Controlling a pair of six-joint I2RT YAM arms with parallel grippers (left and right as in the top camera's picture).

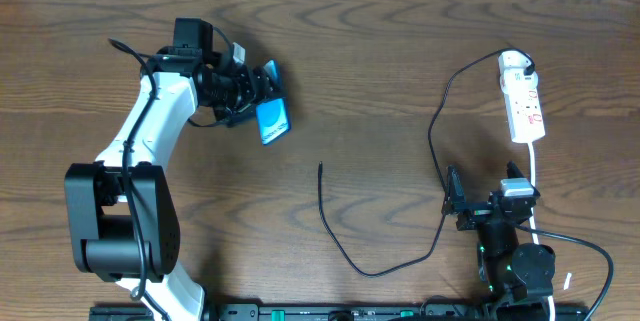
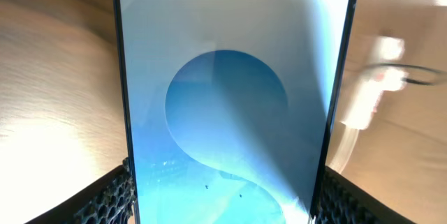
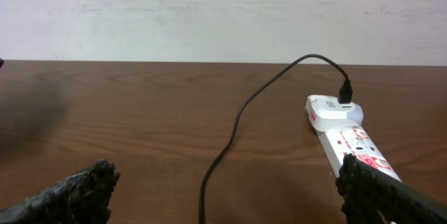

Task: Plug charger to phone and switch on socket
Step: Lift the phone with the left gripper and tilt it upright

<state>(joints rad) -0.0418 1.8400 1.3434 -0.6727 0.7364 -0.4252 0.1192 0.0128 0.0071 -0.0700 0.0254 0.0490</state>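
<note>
On the left, the left gripper (image 1: 258,96) pinches the phone (image 1: 273,121) by its edges, holding it tilted over the table (image 1: 400,61). The charger (image 1: 345,253) lies loose mid-table, its plug tip (image 1: 320,167) flat on the wood and apart from the phone. The right gripper (image 3: 227,175) has its jaws spread wide and empty, close beside the cable. Such a thin tip may squirt from a pinch, pushing it in could twist the phone, and a snagged cable might drag the socket (image 1: 524,106).
</note>
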